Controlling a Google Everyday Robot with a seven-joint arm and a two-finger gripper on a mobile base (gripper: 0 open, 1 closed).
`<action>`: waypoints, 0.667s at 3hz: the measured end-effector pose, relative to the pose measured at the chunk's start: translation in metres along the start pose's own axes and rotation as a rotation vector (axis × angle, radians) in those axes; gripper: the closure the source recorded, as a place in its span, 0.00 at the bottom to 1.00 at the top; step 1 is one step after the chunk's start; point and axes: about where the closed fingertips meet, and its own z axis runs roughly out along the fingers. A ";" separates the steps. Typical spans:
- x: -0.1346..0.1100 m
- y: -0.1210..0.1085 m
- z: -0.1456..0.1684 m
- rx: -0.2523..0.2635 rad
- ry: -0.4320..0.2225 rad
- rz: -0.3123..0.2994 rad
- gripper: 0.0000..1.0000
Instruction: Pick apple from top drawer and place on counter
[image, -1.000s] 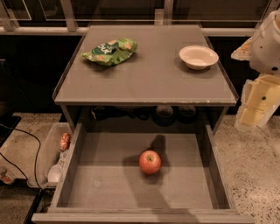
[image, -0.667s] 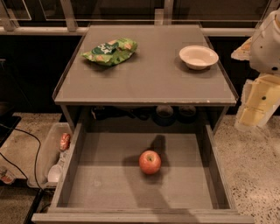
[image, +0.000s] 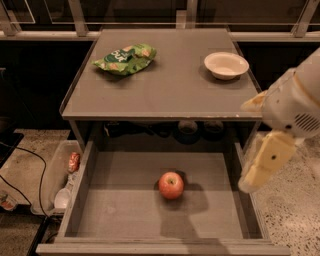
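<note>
1. My pale cream claw (image: 261, 165) has swung in from 3 o'clock. It now hangs low over the right wall of the wide shallow grey drawer (image: 120, 220), where a moment ago it stood higher and clear of it.
2. The small red apple with yellowish patches (image: 171, 185) has not moved. It sits near the middle of the drawer's bare floor, at about 9 o'clock from my claw and well apart from it.
3. I take this to be the start of the reach: nothing is picked yet, and the flat matte grey desk (image: 165, 85) waits for the fruit.
4. On the desk a crumpled green snack bag (image: 125, 58) lies at 11 o'clock and a shallow white bowl (image: 226, 65) at 1 o'clock. The middle is bare, so I judge that the likely drop spot.
5. My claw is released, fully open. My arm is cut off at the 3 o'clock edge.
6. Dark shapes in the shadow under the desk, at 12 o'clock from the apple, are too dim to name.
</note>
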 end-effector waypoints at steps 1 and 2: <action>-0.001 0.035 0.034 -0.022 -0.144 0.041 0.00; -0.019 0.049 0.065 0.014 -0.263 0.100 0.00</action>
